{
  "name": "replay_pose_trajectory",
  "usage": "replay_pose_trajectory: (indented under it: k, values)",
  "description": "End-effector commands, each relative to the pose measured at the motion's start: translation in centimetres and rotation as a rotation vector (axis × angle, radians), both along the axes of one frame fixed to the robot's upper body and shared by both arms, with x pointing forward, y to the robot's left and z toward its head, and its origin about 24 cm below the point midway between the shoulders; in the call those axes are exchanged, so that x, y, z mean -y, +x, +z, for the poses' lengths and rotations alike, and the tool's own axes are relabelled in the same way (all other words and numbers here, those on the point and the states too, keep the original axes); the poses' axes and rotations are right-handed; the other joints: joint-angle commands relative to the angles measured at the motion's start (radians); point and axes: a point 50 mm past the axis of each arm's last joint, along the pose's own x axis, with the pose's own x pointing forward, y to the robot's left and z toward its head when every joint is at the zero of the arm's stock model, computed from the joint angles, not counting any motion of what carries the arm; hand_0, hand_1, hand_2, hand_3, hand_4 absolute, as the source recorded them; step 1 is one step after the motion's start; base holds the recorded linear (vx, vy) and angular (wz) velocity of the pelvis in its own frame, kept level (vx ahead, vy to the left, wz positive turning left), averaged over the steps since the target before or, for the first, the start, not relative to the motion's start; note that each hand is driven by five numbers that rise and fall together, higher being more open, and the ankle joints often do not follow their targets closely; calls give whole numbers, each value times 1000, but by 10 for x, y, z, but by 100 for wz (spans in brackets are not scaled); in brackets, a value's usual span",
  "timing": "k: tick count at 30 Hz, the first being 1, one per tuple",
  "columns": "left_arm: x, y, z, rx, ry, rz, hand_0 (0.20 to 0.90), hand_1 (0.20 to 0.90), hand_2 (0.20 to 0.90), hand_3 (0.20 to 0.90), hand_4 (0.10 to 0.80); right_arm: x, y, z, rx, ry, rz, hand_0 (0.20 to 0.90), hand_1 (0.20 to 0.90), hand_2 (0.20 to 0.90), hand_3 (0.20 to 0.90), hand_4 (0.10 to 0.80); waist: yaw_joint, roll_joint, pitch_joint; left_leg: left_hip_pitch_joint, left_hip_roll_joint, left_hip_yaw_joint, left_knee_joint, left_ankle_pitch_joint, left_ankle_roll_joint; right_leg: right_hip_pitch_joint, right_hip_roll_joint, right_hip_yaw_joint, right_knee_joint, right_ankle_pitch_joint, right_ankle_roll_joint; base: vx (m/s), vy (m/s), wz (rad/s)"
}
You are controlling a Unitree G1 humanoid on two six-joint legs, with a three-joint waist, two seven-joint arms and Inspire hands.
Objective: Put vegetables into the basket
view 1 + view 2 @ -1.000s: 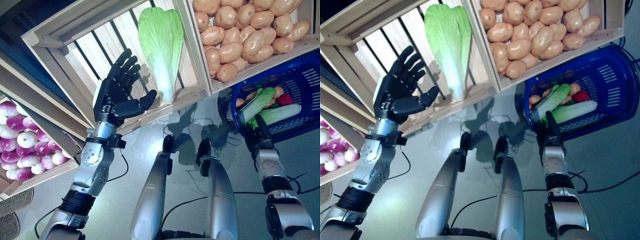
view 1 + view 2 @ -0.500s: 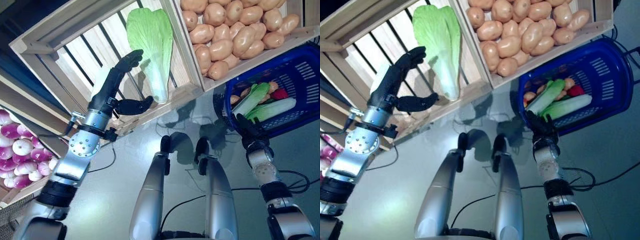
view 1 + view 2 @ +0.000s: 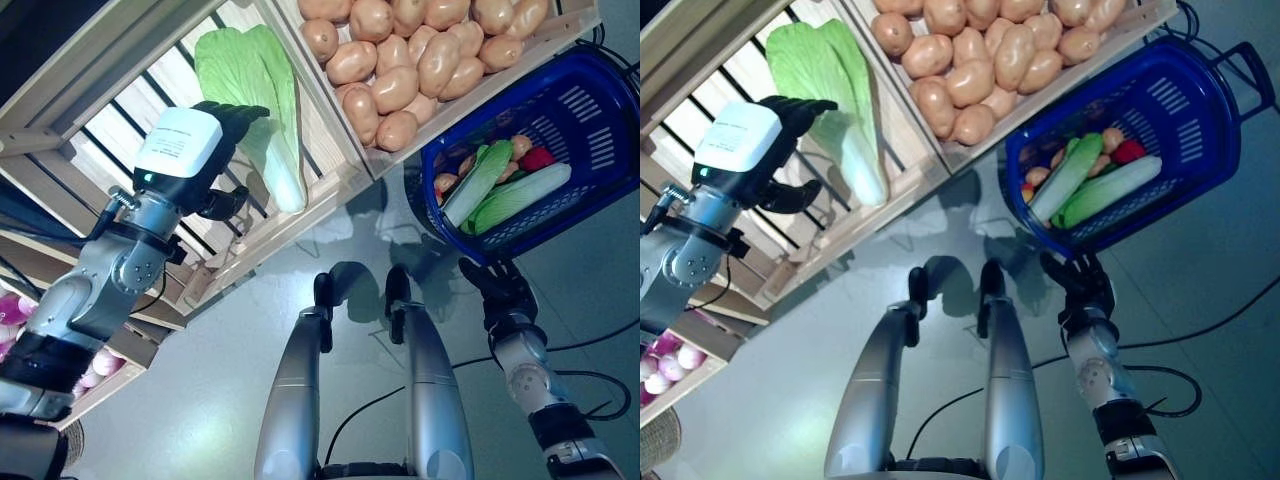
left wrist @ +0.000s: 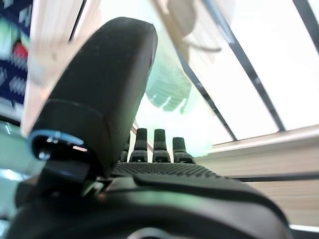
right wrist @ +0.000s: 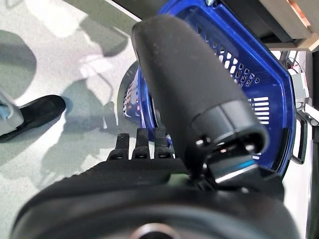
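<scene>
Left hand point(image 3: 190, 160) raised inside slatted wooden crate point(image 3: 120, 130), fingers straight and spread apart from thumb, fingertips at the pale stalk of the Chinese cabbage point(image 3: 255, 100); contact not resolvable, nothing grasped. Cabbage lying against crate's right wall, stalk end down near the front lip, leaf end toward the back. Bare slats open on the side of the cabbage away from that wall. In left wrist view, straight fingers point(image 4: 159, 147) pointing at pale green cabbage surface, thumb held clear.

Neighbouring crate of potatoes point(image 3: 410, 60) sharing that dividing wall; potatoes piled up to its front edge. Lower crate of purple-white onions point(image 3: 660, 370) partly in view below left arm.

Blue plastic basket point(image 3: 600, 110) on the floor, just beside the potato crate's front corner, rim open upward. Inside: two long green-white vegetables point(image 3: 515, 195) lying diagonally, a red item point(image 3: 538, 158) and small brownish pieces behind them. Perforated far end of basket floor uncovered.

Right hand point(image 3: 500, 285) low over the floor, just short of the basket's near rim, not touching it. Fingers extended, empty, thumb apart; confirmed in right wrist view, fingers point(image 5: 139, 144) straight toward basket wall.

Grey floor point(image 3: 200, 400) open between crates and basket.
</scene>
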Motion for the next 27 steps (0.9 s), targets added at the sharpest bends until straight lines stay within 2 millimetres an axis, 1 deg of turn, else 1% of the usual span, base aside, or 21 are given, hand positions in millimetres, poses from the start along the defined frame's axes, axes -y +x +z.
replay_pose_trajectory:
  k: [1,5,7,8,14,18,22,24,27]
  values:
    - [9,-5,36,252,156,-33,900,900,900,900,800,11,-1,37,170,-140,59,900,900,900,900,800,-29,39,-3,17,10,48,-62,40,-14,72,8,-33,-49,38,7,15,65,-11]
    - [13,0,31,247,282,-60,900,900,900,900,800,6,3,40,165,-154,91,900,900,900,900,800,-40,38,-3,17,15,55,-61,39,-16,68,8,-29,-45,36,7,8,47,-5]
    - [14,3,29,230,309,-54,900,900,900,900,800,4,4,41,166,-155,94,900,900,900,900,800,-44,38,-3,19,16,57,-64,40,-16,67,9,-28,-45,36,8,13,32,-2]
    - [14,8,24,215,359,-43,900,900,900,900,800,1,6,42,167,-154,94,900,900,900,900,800,-49,37,-3,18,19,59,-62,39,-17,63,9,-25,-41,36,9,0,0,0]
    - [10,12,16,190,442,-29,900,900,900,900,800,0,9,48,171,-168,86,900,900,900,900,800,-57,34,-3,13,24,62,-59,40,-21,57,11,-21,-42,38,10,5,11,-2]
    - [4,13,17,279,501,-2,900,900,900,900,800,1,8,49,175,-171,85,900,900,900,900,800,-63,34,-3,10,29,66,-55,39,-23,53,11,-16,-39,35,10,11,23,-8]
    - [3,14,13,294,520,-26,900,900,900,900,800,-1,9,51,185,-170,88,900,900,900,900,800,-65,32,-3,7,29,65,-53,39,-26,54,10,-13,-46,38,10,-1,6,-4]
    - [1,14,16,343,514,-30,900,900,900,900,800,-3,10,53,194,-172,81,900,900,900,900,800,-67,30,-3,7,30,66,-52,40,-26,54,12,-11,-46,37,10,-1,2,-2]
    - [-1,17,20,386,566,-36,900,900,900,900,800,-3,13,58,209,-181,71,900,900,900,900,800,-70,28,-3,5,32,69,-49,39,-25,51,11,-9,-43,37,10,0,0,0]
